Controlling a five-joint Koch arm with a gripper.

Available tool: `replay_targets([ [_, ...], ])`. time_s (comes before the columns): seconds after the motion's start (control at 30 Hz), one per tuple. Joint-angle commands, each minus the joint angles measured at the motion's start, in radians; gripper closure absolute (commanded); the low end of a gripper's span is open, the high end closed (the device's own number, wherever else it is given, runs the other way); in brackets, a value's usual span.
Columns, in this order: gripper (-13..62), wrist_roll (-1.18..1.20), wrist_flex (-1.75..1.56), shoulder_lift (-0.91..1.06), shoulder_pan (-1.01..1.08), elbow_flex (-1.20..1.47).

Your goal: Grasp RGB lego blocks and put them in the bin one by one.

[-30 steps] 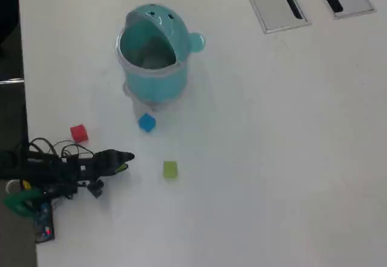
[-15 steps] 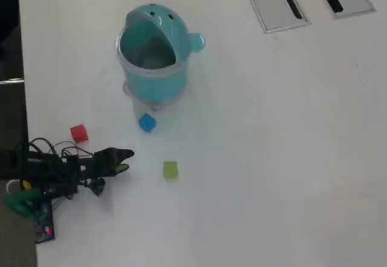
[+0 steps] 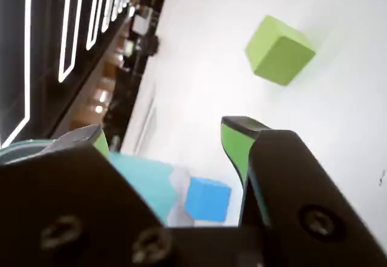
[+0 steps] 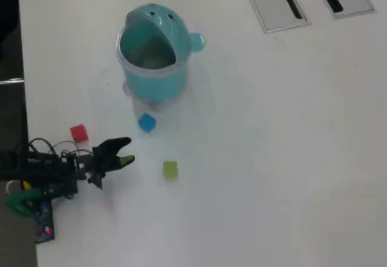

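In the overhead view the teal bin stands upright at the upper left, its mouth facing the camera. The blue block lies just below it. At the left sits the red block, and the yellow-green block lies lower down. My gripper is open between the red and yellow-green blocks, touching neither. The wrist view looks through my open gripper: nothing sits between the green-padded fingers. Beyond them are the blue block, the bin and the yellow-green block.
Two flat grey slotted panels are set into the white table at the top right of the overhead view. The table's left edge runs beside the arm's base, where cables and a small circuit board sit.
The jaws have stayed open. The gripper tip has shifted slightly up in the overhead view. No block has moved.
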Motion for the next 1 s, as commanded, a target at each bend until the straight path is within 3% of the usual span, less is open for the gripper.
replay_targets([
  [0.0, 15.7, -0.072, -0.169, 0.058, -0.014, 0.061],
  [0.63, 16.4, -0.554, -0.348, 0.063, -0.342, 0.037],
  [0.97, 17.7, -0.607, -0.387, 0.063, -0.48, -0.023],
])
